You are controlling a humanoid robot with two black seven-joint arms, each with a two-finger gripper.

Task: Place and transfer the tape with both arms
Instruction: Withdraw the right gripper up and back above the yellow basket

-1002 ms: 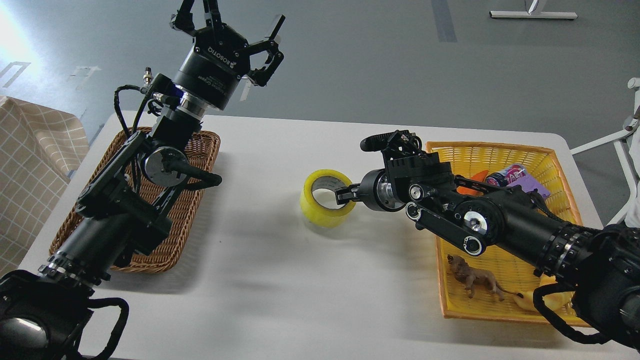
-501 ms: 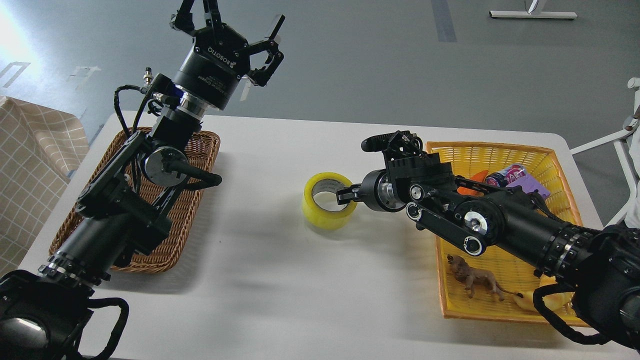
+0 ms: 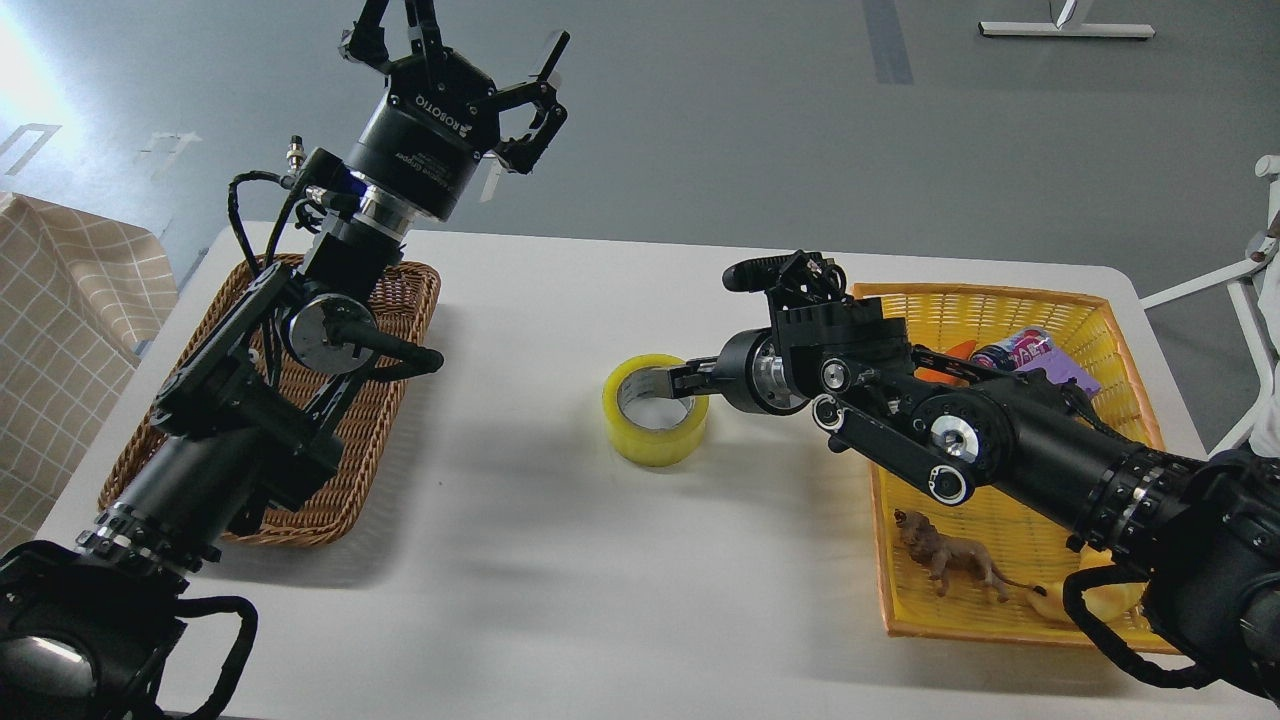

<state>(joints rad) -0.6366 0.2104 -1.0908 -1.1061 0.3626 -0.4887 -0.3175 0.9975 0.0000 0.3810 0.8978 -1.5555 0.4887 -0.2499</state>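
Observation:
The tape (image 3: 655, 410), a yellow roll with a grey-white core, lies flat on the white table (image 3: 560, 560) near its middle. My right gripper (image 3: 686, 380) reaches in from the right. Its fingertips (image 3: 676, 379) cross the roll's right rim, one inside the core, and are open wide. My left gripper (image 3: 455, 55) is raised high above the far left of the table. Its fingers are spread open and it holds nothing.
A brown wicker basket (image 3: 395, 400) lies under my left arm. A yellow basket (image 3: 1010, 305) at the right holds a can (image 3: 1010, 350), a purple packet, an orange thing, a toy lion (image 3: 950, 562) and a yellow-tan toy. A checked cloth (image 3: 60, 330) is at far left.
The tape has gone from tilted on its edge to lying flat on the table. My right gripper has shifted slightly up and left. The left arm has not moved.

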